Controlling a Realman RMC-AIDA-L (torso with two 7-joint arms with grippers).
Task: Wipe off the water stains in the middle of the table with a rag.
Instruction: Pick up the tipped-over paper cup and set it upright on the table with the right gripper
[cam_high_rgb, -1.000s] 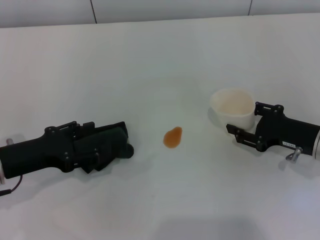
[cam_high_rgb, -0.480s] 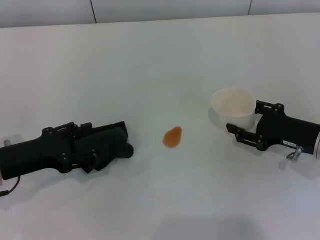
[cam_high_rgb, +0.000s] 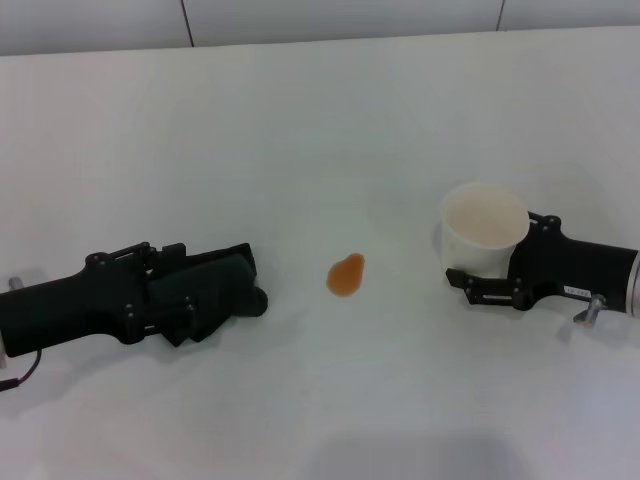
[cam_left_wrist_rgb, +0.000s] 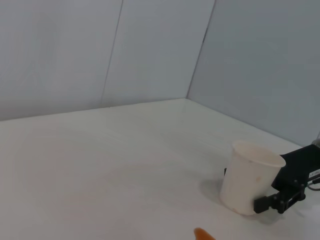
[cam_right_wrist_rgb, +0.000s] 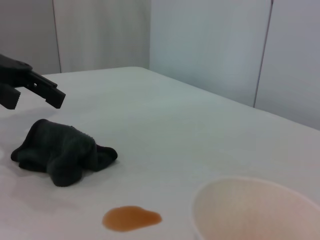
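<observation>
The water stain (cam_high_rgb: 346, 274) is a small orange teardrop blob on the white table (cam_high_rgb: 320, 120), also seen in the right wrist view (cam_right_wrist_rgb: 131, 218). The dark green rag (cam_high_rgb: 238, 288) lies in a lump left of the stain and shows in the right wrist view (cam_right_wrist_rgb: 61, 151). My left gripper (cam_high_rgb: 207, 294) is open, its fingers (cam_right_wrist_rgb: 46, 92) spread just above the rag without touching it. My right gripper (cam_high_rgb: 512, 255) is open around a white translucent cup (cam_high_rgb: 484, 232) right of the stain. The cup also shows in the left wrist view (cam_left_wrist_rgb: 250, 177).
A grey panelled wall (cam_high_rgb: 330, 18) runs along the table's far edge. White table surface lies between the rag, the stain and the cup, and beyond them.
The right gripper has opened wider around the cup, and the cup has shifted a little right and towards me. The left arm has stayed still.
</observation>
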